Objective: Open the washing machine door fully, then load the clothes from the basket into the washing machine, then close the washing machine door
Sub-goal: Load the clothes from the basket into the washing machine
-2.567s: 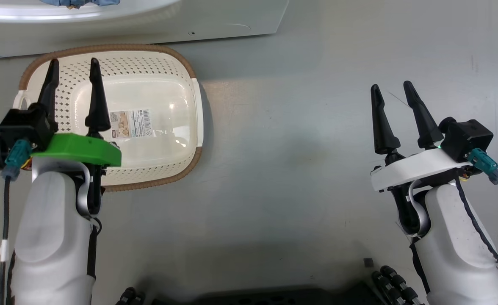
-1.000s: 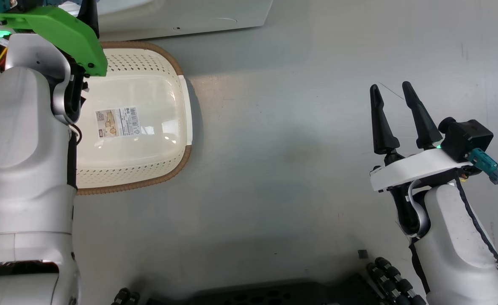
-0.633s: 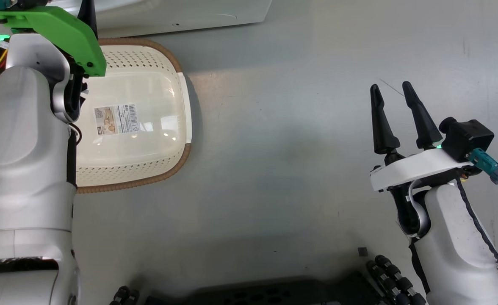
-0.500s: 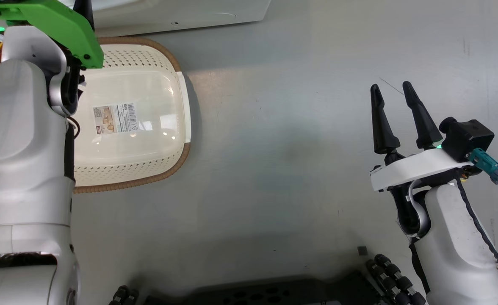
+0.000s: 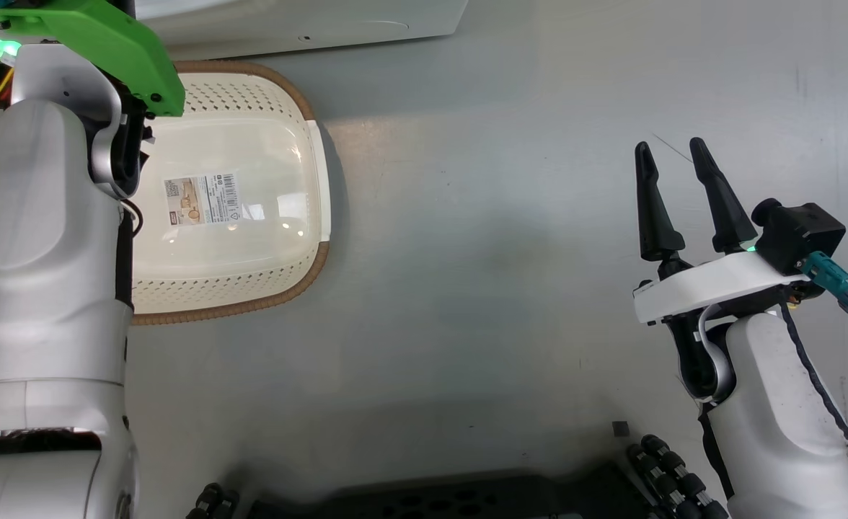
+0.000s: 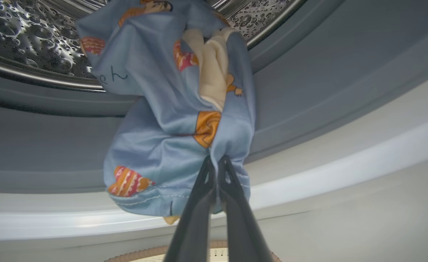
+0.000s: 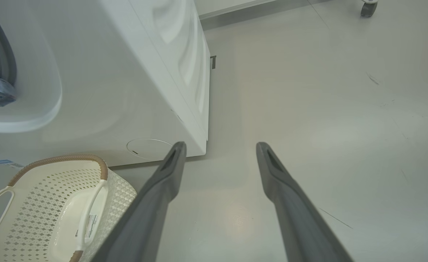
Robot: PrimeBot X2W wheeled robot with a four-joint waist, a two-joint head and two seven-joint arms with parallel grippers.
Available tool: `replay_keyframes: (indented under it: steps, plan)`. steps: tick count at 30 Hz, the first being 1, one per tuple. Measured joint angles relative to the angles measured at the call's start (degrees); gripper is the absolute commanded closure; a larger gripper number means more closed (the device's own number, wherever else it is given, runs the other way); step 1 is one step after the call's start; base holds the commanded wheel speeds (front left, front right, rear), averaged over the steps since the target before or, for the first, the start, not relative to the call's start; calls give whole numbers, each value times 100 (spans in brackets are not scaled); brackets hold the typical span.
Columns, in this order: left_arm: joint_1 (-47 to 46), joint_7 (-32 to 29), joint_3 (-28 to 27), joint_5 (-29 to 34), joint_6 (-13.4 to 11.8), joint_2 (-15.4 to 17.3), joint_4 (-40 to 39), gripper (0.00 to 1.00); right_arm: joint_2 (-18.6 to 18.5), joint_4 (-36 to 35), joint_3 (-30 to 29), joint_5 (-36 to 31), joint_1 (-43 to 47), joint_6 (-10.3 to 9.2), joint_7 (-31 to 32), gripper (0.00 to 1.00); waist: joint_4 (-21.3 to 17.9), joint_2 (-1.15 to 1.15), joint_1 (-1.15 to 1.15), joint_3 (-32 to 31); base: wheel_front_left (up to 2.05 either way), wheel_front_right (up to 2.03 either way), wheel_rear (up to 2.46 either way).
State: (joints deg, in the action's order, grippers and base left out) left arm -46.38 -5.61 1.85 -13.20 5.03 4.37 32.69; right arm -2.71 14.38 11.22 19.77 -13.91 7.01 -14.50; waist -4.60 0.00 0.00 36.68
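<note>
a laundry area: white washing machine (image 7: 137, 83) and basket (image 5: 244, 97) on a bare grey floor (image 7: 327, 109).

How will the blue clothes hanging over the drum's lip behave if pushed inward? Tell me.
Probably floppy: the clothes sag in folds over the grey gasket, so a push would likely crumple them rather than slide them whole. Likely light: thin fabric bunches where the left gripper pinches it.
</note>
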Motion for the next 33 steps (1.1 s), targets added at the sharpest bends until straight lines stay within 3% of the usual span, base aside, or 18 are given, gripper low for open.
replay_keyframes:
  steps: [20, 26, 33]
  plan:
    - [-542, 523, 136, 270, 49, 303, -201, 100, 0, 76, 33, 2, -1, 0, 0, 0, 56, 0, 0, -174, 0, 0, 0]
    - [-708, 447, 2, 269, 49, 544, -168, 100, 0, 78, 180, 76, 0, 0, 0, 0, -53, 0, 0, -155, 0, 0, 0]
    - [-973, 341, 11, 269, 51, 566, -162, 100, -2, 75, 171, 85, 0, 0, 0, 0, -162, 0, 0, -62, 0, 0, 0]
